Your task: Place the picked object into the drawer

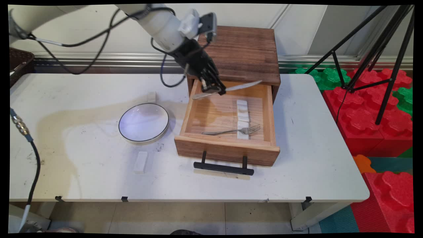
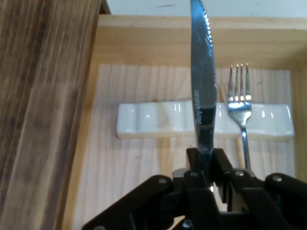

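Open drawer (image 1: 228, 132) holds a fork (image 1: 233, 131) on white rests (image 1: 243, 119); above, the tool (image 1: 216, 90) clamps a knife (image 1: 231, 89).

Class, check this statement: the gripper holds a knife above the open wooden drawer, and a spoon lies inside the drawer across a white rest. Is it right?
Not quite. The gripper does hold a knife above the open drawer, but the utensil lying inside across the white rest is a fork, not a spoon. The hand view shows its tines plainly.

White arm (image 1: 158, 23) — black cables, black end effector (image 1: 213, 88).
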Available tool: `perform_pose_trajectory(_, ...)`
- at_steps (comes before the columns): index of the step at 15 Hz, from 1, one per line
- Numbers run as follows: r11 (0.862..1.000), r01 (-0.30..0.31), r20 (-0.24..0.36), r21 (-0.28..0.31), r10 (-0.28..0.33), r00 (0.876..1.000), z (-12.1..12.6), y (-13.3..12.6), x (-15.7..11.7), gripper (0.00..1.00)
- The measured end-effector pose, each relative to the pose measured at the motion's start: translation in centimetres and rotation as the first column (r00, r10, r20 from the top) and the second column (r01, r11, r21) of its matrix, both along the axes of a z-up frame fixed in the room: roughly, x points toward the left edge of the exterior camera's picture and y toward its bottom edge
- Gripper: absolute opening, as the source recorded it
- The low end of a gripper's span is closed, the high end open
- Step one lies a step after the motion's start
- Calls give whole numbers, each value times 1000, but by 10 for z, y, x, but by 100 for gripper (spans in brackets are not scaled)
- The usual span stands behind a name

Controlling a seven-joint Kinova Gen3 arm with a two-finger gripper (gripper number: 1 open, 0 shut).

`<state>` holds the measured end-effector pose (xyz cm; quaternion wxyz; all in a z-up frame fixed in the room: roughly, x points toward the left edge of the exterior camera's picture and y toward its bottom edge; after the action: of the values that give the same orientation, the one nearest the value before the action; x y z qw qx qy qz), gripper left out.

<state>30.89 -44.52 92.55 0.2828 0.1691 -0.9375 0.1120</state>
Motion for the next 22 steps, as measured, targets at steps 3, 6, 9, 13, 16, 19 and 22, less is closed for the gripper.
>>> perform_pose_trajectory(3, 1000, 7, -4, 8, -7, 1000, -17, -9, -15, 0)
perform_pose_trajectory(6, 1000, 17, 1, 15, -17, 1000, -40, -20, -27, 0)
perform_pose_trajectory(9, 1000, 27, 4, 13, -27, 1000, -56, -26, -32, 0)
perform_pose_trajectory(13, 999, 44, 14, 10, -45, 999, -78, -35, -36, 0)
perform_pose_trajectory(16, 998, 61, 30, 7, -61, 998, -96, -41, -36, 0)
perform_pose_trajectory(19, 997, 72, 45, 3, -72, 996, -107, -46, -34, 0)
perform_pose_trajectory(22, 997, 80, 60, -10, -79, 995, -116, -52, -31, 0)
